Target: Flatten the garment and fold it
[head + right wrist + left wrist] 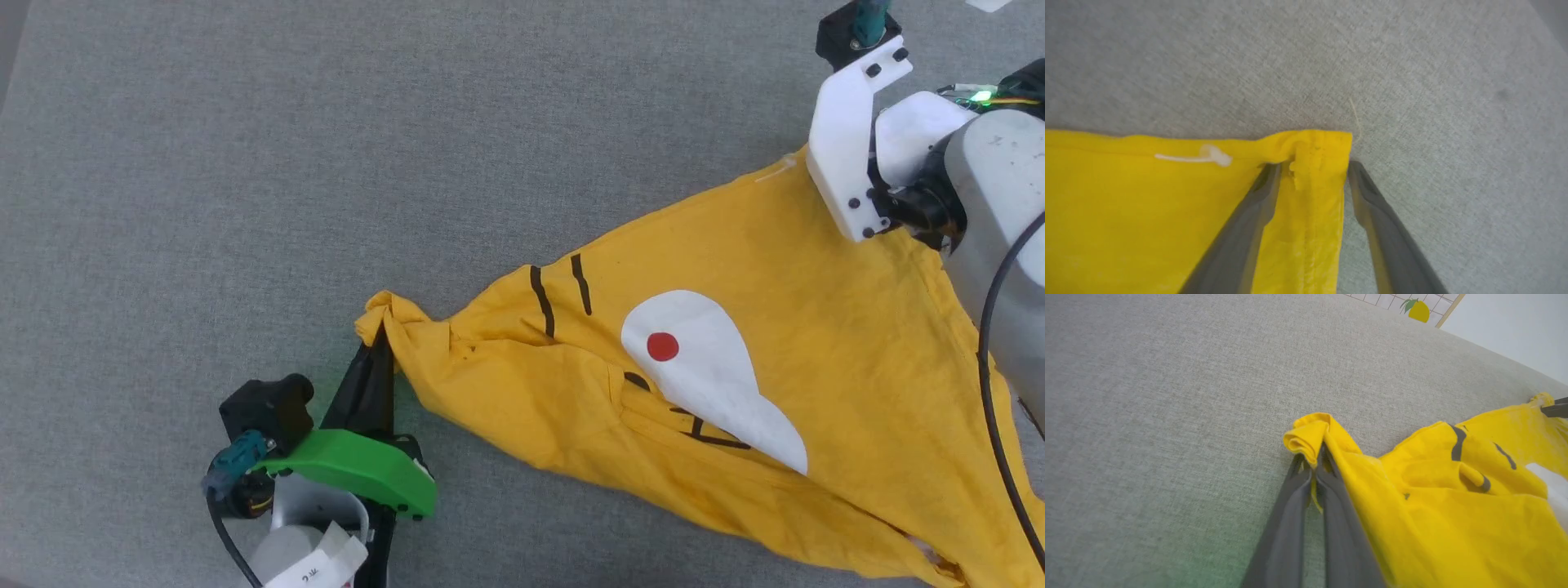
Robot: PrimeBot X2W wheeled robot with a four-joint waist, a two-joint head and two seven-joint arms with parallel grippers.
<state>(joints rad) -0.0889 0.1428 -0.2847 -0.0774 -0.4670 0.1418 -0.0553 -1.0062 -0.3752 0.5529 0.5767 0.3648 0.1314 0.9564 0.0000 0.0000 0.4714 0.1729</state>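
Yellow T-shirt lies rumpled on grey fabric, head view. Left wrist: left gripper fingers pinch a bunched corner at their tips. Right wrist: right gripper fingers spread, hem corner between them.

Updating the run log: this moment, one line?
left pincer: shut on yellow T-shirt, bunched end | right pincer: open astride hem corner | fold: not started
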